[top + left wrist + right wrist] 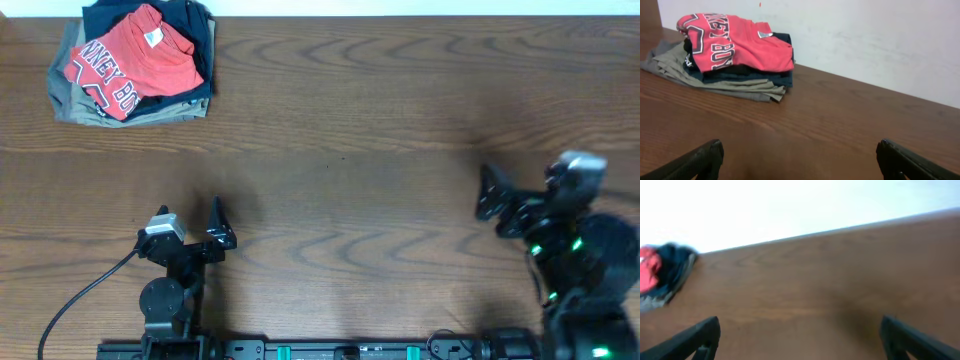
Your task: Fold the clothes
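The coral-red T-shirt [135, 62] with white block lettering lies folded on top of a pile of dark and khaki garments at the table's far left corner. It also shows in the left wrist view [732, 42] and, blurred, at the left edge of the right wrist view [649, 275]. My left gripper [222, 228] is open and empty near the front left, well away from the pile; its fingers frame bare wood [800, 160]. My right gripper [492, 195] is open and empty at the front right; its fingers also frame bare wood [800, 337].
Under the red shirt lie a navy garment [765, 75], a black one, and a khaki one [715, 80] at the bottom. A white wall [865, 35] runs along the table's far edge. A black cable [90, 290] trails from the left arm.
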You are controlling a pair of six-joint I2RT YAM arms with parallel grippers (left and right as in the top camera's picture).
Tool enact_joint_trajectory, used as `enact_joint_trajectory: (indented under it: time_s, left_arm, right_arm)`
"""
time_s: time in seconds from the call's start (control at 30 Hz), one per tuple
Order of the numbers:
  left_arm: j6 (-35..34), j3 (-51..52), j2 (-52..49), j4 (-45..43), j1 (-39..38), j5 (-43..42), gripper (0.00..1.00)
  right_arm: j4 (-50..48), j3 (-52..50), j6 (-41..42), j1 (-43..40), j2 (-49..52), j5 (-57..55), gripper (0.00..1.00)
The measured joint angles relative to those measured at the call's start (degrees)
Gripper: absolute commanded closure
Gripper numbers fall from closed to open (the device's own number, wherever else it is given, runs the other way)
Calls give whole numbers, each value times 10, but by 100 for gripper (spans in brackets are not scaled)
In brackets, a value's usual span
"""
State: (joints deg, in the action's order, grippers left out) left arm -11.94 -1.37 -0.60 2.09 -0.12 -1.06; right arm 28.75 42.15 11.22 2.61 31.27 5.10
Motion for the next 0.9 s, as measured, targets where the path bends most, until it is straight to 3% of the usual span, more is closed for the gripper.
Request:
enact_joint_trajectory:
  time_s: [0.2, 0.37, 0.53, 0.9]
  left_arm:
    - [0, 0, 0, 0, 0, 0, 2]
    - [0, 0, 0, 0, 0, 0, 2]
    - [0, 0, 0, 0, 0, 0, 2]
    - [0, 0, 0, 0, 0, 0, 2]
  right_arm:
    - [-149, -204, -61, 0, -123, 61, 1]
    - [-238, -314, -76, 0, -187, 74, 1]
    - [-284, -375, -69, 0, -240, 63, 1]
    - [-263, -417, -14, 0, -300, -38, 1]
